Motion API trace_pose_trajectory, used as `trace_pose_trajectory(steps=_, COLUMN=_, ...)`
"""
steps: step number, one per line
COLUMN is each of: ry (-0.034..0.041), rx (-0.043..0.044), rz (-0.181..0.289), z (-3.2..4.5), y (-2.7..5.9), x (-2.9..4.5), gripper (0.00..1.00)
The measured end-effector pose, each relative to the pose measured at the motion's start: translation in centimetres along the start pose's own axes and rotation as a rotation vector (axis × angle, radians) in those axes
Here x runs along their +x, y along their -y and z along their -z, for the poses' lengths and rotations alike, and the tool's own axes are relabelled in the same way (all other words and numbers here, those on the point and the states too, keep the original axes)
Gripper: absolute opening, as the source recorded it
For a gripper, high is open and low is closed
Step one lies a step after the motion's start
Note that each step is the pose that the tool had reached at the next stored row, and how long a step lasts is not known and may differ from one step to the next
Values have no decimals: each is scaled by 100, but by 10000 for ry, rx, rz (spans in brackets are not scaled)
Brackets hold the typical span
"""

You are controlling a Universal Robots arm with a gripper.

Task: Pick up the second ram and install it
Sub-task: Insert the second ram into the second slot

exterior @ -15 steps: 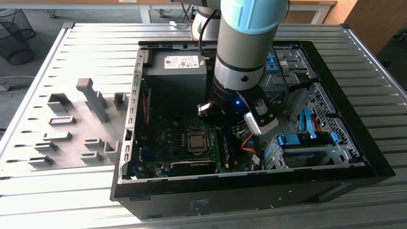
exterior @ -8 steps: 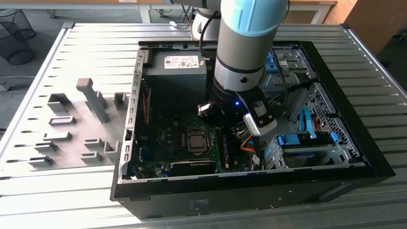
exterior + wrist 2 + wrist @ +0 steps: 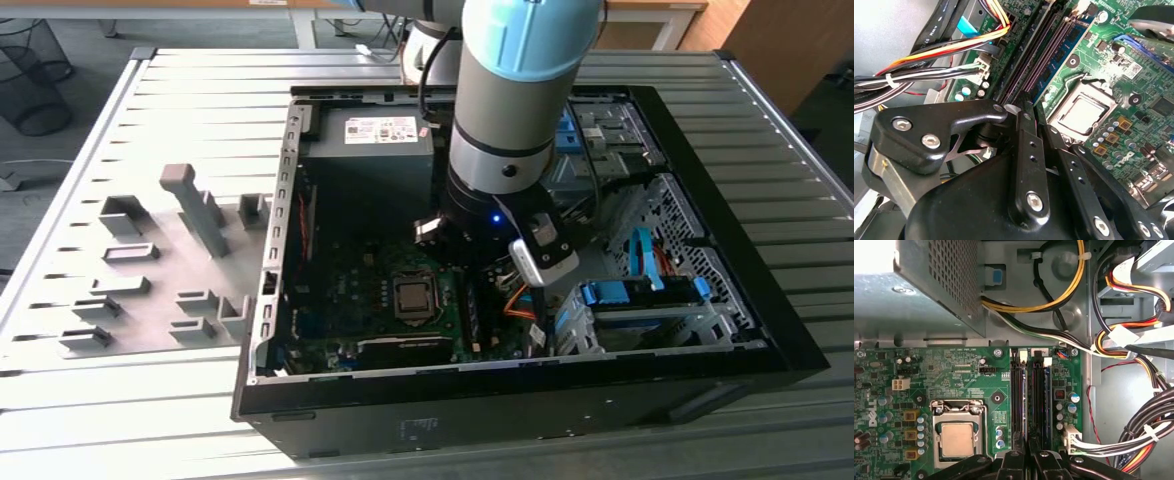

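Tabletop [image 3: 160, 400]: slatted metal, carrying the open computer case [image 3: 747, 330].
Motherboard [image 3: 954, 370]: green, beneath the gripper.
Gripper [image 3: 1028, 452]: lowered over the slots, fingers drawn close together.
Second ram [image 3: 1027, 405]: standing in a slot, directly below the gripper's fingertips.

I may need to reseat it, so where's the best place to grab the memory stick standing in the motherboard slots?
Probably along the memory stick at its long top edge, near mid-length. Come straight down from above and pinch its two flat faces, because it stands on edge with black slots close alongside.
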State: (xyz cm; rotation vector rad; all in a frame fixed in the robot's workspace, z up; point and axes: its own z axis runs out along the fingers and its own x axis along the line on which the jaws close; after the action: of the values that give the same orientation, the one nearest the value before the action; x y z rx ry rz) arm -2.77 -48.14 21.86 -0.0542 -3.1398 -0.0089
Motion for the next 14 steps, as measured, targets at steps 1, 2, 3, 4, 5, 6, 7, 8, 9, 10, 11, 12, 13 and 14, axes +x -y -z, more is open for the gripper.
trace_pose_trajectory(steps=1, ry=1, rx=-6, rz=-1, z=-4, y=-2, x=0, gripper=14)
trace_pose_trajectory(steps=2, ry=1, rx=-8, rz=-1, z=-8, y=-6, x=0, gripper=14)
trace_pose_trajectory(steps=3, ry=1, rx=-8, rz=0, z=-12, y=-9, x=0, gripper=14)
trace_pose_trajectory(steps=4, ry=1, rx=-7, rz=0, z=-14, y=-10, x=0, gripper=14)
trace_pose_trajectory(steps=5, ry=0, rx=-8, rz=1, z=-15, y=-10, x=0, gripper=14)
trace_pose_trajectory(steps=6, ry=0, rx=-11, rz=0, z=-17, y=-11, x=1, gripper=14)
trace_pose_trajectory(steps=7, ry=0, rx=-12, rz=0, z=-18, y=-12, x=3, gripper=14)
trace_pose_trajectory(steps=8, ry=0, rx=-13, rz=-2, z=-20, y=-13, x=5, gripper=14)
trace_pose_trajectory(steps=9, ry=0, rx=-14, rz=-1, z=-21, y=-13, x=7, gripper=14)
trace_pose_trajectory(steps=10, ry=0, rx=-14, rz=0, z=-22, y=-14, x=8, gripper=14)
trace_pose_trajectory(steps=11, ry=0, rx=-15, rz=1, z=-24, y=-15, x=9, gripper=14)
trace_pose_trajectory(steps=12, ry=1, rx=-18, rz=1, z=-27, y=-17, x=10, gripper=14)
trace_pose_trajectory(steps=13, ry=0, rx=-16, rz=0, z=-28, y=-19, x=11, gripper=14)
trace_pose_trajectory(steps=14, ry=0, rx=-18, rz=0, z=-31, y=-19, x=12, gripper=14)
